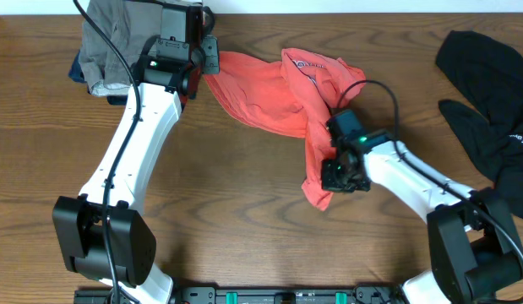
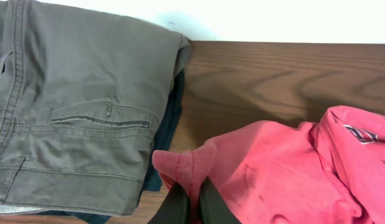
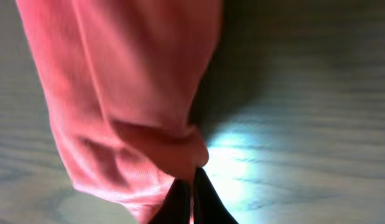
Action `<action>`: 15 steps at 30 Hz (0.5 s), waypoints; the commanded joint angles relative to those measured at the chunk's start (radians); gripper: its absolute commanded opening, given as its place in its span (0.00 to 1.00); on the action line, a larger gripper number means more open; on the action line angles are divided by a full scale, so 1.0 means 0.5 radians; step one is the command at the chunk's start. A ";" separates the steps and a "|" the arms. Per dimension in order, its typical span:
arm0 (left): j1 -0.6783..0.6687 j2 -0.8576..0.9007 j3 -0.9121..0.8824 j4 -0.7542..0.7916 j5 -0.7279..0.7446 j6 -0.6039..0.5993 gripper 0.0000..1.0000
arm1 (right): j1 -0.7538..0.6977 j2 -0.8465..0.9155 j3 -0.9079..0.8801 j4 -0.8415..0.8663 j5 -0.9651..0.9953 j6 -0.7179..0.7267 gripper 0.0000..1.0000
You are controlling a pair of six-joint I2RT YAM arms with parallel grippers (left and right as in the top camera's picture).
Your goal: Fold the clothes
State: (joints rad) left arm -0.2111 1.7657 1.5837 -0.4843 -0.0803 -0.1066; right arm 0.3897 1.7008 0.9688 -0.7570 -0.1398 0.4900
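A wooden surface [image 1: 244,211] seen from above, with a coral-red T-shirt [image 1: 269,93] lying crumpled near the middle, stretched between two robot arms. The left claw [image 2: 191,205] was pressed together on a bunched fold at the shirt's left end, red cloth squeezed between its two dark fingers. The right claw [image 3: 192,200] was also pressed together, its fingertips almost meeting as they pinched the edge of a narrow strip of the shirt that ran down from the shirt's right side towards the near edge of the surface. The chest lettering showed only partly, on a raised fold at the shirt's upper right. Just beside the shirt's left end sat folded olive-grey trousers [image 2: 80,106] with a welt pocket facing up, resting on a dark blue garment [image 2: 170,124] that peeked out underneath; the shirt's pinched fold lay close to this pile. Well apart from the shirt, off to its right, a limp black garment [image 1: 489,93] with a small white mark lay spread loosely. A black cable [image 1: 381,86] from the right arm arched beside the shirt's right side.
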 commanded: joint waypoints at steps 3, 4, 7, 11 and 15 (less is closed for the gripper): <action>0.007 -0.001 0.020 -0.008 -0.037 0.019 0.06 | -0.125 0.009 0.079 0.004 -0.050 -0.050 0.01; 0.007 -0.001 0.020 -0.011 -0.037 0.020 0.06 | -0.141 0.009 0.079 0.004 -0.050 -0.056 0.01; 0.007 -0.001 0.020 -0.032 -0.037 0.058 0.06 | -0.176 0.009 0.079 0.011 -0.049 -0.070 0.01; 0.007 -0.001 0.020 -0.079 -0.037 0.064 0.06 | -0.222 0.009 0.082 0.031 -0.050 -0.071 0.01; 0.007 -0.001 0.020 -0.102 -0.037 0.065 0.06 | -0.270 0.002 0.124 0.034 -0.050 -0.090 0.01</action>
State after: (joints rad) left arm -0.2111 1.7657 1.5837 -0.5293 -0.0826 -0.0933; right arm 0.2771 1.7008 0.9977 -0.7429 -0.1619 0.4644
